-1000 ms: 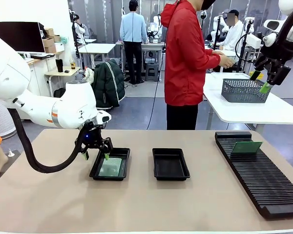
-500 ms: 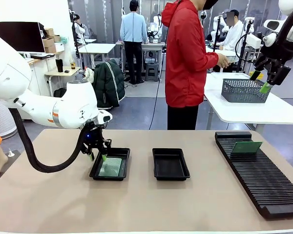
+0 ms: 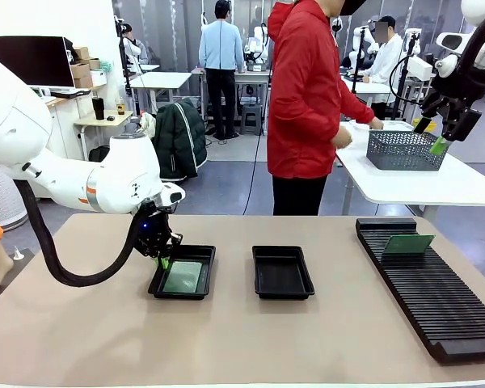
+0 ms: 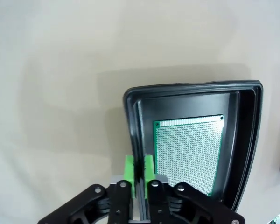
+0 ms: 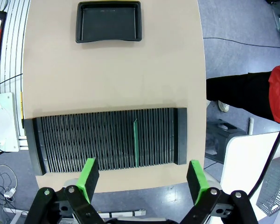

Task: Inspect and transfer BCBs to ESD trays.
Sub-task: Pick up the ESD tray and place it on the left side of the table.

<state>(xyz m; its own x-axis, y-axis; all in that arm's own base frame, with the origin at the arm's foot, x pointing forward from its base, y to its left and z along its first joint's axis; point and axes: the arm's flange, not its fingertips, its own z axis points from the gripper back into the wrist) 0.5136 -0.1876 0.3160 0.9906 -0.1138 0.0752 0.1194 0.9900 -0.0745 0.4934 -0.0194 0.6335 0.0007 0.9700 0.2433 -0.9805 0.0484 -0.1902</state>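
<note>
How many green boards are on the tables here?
2. One thin green circuit board lies flat in the left shallow black plastic tray; the other green circuit board stands in the long black slotted rack at the right. The grey mesh basket may hide more.

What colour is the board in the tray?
The board is green with tiny dots, clearest in the left wrist view.
</note>
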